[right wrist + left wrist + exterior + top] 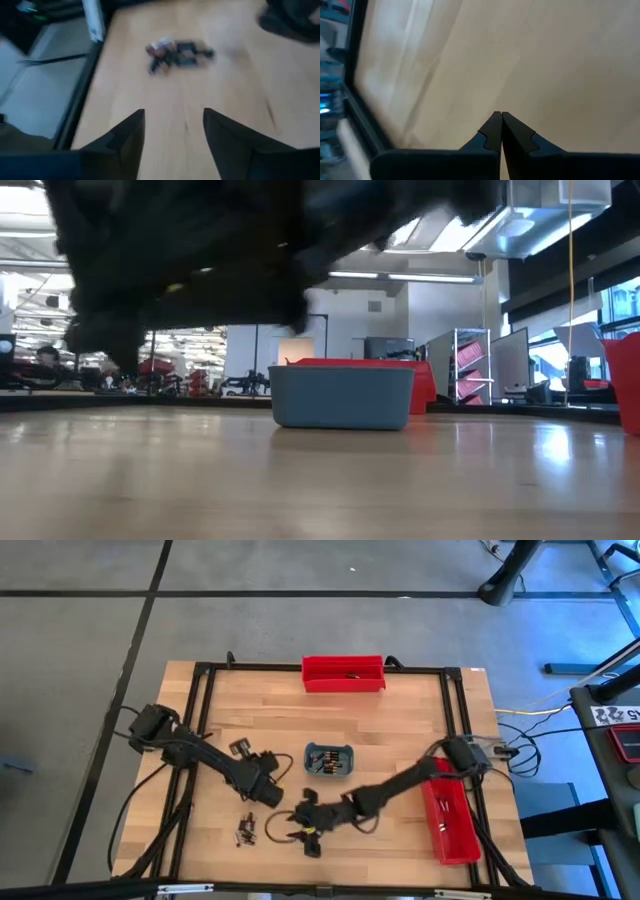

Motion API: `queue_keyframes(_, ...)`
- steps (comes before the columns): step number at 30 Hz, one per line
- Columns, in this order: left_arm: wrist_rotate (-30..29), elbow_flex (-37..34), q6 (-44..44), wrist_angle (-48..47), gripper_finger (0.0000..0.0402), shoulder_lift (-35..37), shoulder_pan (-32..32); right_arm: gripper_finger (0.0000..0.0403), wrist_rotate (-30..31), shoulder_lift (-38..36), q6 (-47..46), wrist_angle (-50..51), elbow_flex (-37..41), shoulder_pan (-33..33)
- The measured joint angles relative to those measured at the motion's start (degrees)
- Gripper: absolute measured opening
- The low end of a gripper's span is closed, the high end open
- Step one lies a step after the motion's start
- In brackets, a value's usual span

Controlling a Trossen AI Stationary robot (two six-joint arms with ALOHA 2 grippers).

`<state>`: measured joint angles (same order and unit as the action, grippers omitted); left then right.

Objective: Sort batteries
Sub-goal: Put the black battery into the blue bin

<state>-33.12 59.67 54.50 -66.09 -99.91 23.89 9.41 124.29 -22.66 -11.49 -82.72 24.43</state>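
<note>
A small pile of loose batteries lies on the wood near the table's near-left part; the right wrist view shows the pile of batteries ahead of the fingers. More batteries lie in the grey-blue tray at mid-table, and one or two in the far red bin. My right gripper is open and low, just right of the loose pile, pointing at it without touching; in its wrist view my right gripper stands over bare wood. My left gripper is shut and empty over bare table, left of the tray.
A second long red bin lies along the table's right edge under the right arm. The tray stands in front of the far red bin in the low view. A black frame rims the table. Bare wood stretches between tray and far bin.
</note>
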Motion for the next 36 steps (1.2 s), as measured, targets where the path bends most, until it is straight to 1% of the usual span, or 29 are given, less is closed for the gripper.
queue_keyframes(2, -0.02, -2.47, -0.09, -1.4, 0.0002, 1.4, 0.36, 0.0219, -4.6, 1.33, 4.66, -2.36, -0.04, -1.87)
queue_keyframes(3, -0.13, -3.5, 0.75, -2.81, 0.0002, 2.06, 1.02, 0.0224, -5.6, 1.87, 6.86, -2.49, -0.04, -2.61)
queue_keyframes(4, -0.44, -4.64, 2.42, -4.28, 0.0002, 2.97, 2.12, 0.0227, -5.74, 2.45, 8.94, -2.4, -0.04, -3.18)
queue_keyframes(6, -2.18, -6.55, 8.66, -6.52, 0.0002, 4.82, 4.96, 0.0229, -5.48, 3.57, 12.45, -1.96, -0.04, -4.08)
queue_keyframes(7, -3.32, -7.68, 11.95, -6.05, 0.0002, 6.26, 6.97, 0.0229, -5.16, 3.98, 13.94, -1.95, -0.02, -4.52)
queue_keyframes(8, -3.96, -9.0, 14.12, -4.27, 0.0002, 7.67, 9.19, 0.0229, -4.98, 4.3, 14.95, -2.37, -0.02, -4.95)
queue_keyframes(11, -4.16, -13.55, 17.75, 6.68, 0.0002, 12.25, 16.65, 0.0226, -5.04, 4.92, 16.68, -3.73, -0.02, -5.95)
queue_keyframes(14, -4.64, -17.0, 24.01, 15.7, 0.0002, 16.1, 22.74, 0.0225, -5.0, 5.35, 17.48, -5.07, -0.02, -6.32)
queue_keyframes(16, -4.83, -18.0, 29.42, 18.71, 0.0002, 17.41, 25.73, 0.0225, -5.11, 5.39, 19.07, -6.87, -0.02, -6.49)
queue_keyframes(18, -5.07, -18.0, 35.06, 19.68, 0.0002, 17.96, 27.88, 0.0225, -6.09, 5.67, 20.33, -9.68, -0.03, -6.45)
queue_keyframes(20, -4.97, -18.0, 38.54, 21.12, 0.0002, 17.96, 29.66, 0.0225, -6.49, 6.07, 20.58, -12.06, -0.11, -6.45)
queue_keyframes(22, -5.09, -17.99, 39.85, 22.85, 0.0002, 17.98, 31.07, 0.0225, -6.58, 7.09, 20.6, -15.25, -0.09, -6.45)
queue_keyframes(27, -5.51, -18.0, 40.74, 24.18, 0.0001, 17.74, 33.13, 0.0225, -6.68, 7.96, 20.6, -16.9, -0.11, -6.45)
queue_keyframes(31, -5.74, -18.0, 41.31, 24.3, 0.0001, 17.68, 34.87, 0.0224, -11.1, 10.15, 18.81, -18.54, -0.78, -6.16)
queue_keyframes(32, -5.73, -18.0, 41.47, 24.3, 0.0001, 17.67, 35.44, 0.0224, -11.14, 10.95, 18.39, -18.3, -1.47, -5.77)
queue_keyframes(35, -5.7, -18.0, 42.04, 24.66, 0.0001, 17.63, 37.23, 0.0224, -7.58, 13.32, 19.75, -18.44, -4.14, -4.75)
queue_keyframes(36, -5.7, -18.0, 42.42, 24.46, 0.0001, 17.63, 37.67, 0.0224, -7.27, 14.16, 20.66, -18.38, -5.18, -4.63)
